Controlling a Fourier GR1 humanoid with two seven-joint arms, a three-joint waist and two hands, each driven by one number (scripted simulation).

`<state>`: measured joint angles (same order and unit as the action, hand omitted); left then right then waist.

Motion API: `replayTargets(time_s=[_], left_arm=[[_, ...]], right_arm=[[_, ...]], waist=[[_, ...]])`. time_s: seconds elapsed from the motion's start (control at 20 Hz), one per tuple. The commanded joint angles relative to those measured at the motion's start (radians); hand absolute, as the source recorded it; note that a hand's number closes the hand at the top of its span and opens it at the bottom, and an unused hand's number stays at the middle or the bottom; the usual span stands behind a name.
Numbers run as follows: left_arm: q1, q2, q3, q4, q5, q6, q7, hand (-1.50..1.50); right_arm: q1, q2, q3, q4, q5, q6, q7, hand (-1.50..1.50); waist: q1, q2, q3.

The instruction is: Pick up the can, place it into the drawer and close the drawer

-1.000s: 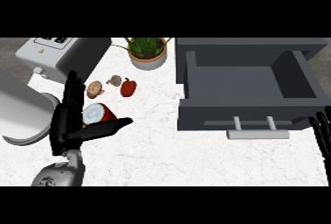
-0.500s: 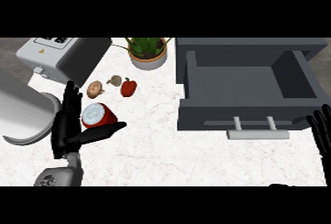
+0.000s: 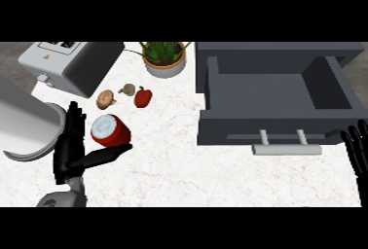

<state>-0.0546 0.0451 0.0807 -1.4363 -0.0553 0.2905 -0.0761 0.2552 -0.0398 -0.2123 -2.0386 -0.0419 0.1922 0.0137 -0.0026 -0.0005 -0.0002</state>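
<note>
A red can (image 3: 110,131) with a pale lid lies on the white counter at the left. My left hand (image 3: 75,154) is right beside it, open, with the fingers straight along the can's left side and the thumb stretched out below it. The dark grey drawer (image 3: 277,131) stands pulled open at the right, its inside bare and its pale handle (image 3: 285,148) facing me. My right hand (image 3: 357,151) shows at the right edge beside the drawer's front, fingers up and open.
Behind the can lie a red pepper (image 3: 143,97) and two mushrooms (image 3: 106,98). A potted plant (image 3: 164,58) stands at the back. A grey toaster (image 3: 72,63) sits at the back left, and a big pale rounded object (image 3: 22,126) is at the left edge.
My left hand has moved slightly left and back, with the fingers still along the can's left side. The can looks slightly shifted. The right hand has hardly moved.
</note>
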Motion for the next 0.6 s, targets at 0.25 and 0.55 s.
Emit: replayTargets(time_s=[0.25, 0.55], left_arm=[[0.035, -0.031, 0.011, 0.117, 0.017, -0.006, -0.144, -1.5], [0.021, 0.023, 0.068, 0.242, 0.059, -0.072, -0.227, -1.5]], right_arm=[[-0.052, -0.003, -0.017, 0.001, 0.01, -0.014, 0.048, -1.5], [-0.011, -0.016, -0.054, -0.074, -0.058, 0.025, 0.087, -1.5]], waist=[[0.001, 0.0, 0.0], [-0.001, 0.0, 0.0]])
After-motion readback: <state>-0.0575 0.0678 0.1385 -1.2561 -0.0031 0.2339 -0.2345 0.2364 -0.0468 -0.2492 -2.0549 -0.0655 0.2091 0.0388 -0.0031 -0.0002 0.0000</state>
